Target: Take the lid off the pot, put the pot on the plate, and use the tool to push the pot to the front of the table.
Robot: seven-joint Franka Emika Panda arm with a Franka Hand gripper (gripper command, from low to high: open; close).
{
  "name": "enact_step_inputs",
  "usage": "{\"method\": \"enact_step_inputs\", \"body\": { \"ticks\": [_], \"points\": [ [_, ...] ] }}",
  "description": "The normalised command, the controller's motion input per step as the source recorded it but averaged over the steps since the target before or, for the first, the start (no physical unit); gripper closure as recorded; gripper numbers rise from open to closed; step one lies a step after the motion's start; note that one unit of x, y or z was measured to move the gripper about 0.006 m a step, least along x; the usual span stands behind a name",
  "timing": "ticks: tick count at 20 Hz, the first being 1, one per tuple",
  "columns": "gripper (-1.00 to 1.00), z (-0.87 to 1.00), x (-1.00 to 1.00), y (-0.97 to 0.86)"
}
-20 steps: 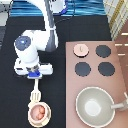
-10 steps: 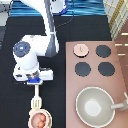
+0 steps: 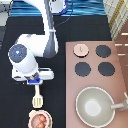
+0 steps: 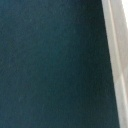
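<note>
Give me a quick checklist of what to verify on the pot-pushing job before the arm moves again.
1. Lid off the pot: ok, it lies on the stove panel at a burner spot.
2. Pot on the plate: ok, at the exterior view's bottom edge, partly cut off.
3. Tool held by the gripper: ok; the handle runs up under it.
4. Tool head at the pot: ok, just above its rim; contact cannot be told.
5. Grey pan apart from the pot: ok.
</note>
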Motion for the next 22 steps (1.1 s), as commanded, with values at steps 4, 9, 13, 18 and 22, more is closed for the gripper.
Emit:
{"method": "enact_step_inputs", "body": {
  "ticks": [4,9,13,18,22],
  "points": [
    [1.00,0.45,-0.71,0.23],
    [1.00,0.16,-0.87,0.45],
    [1.00,0.02,-0.88,0.56],
    [1.00,-0.56,-0.68,0.84],
    [1.00,-0.78,-0.78,0.67]
  ]
}}
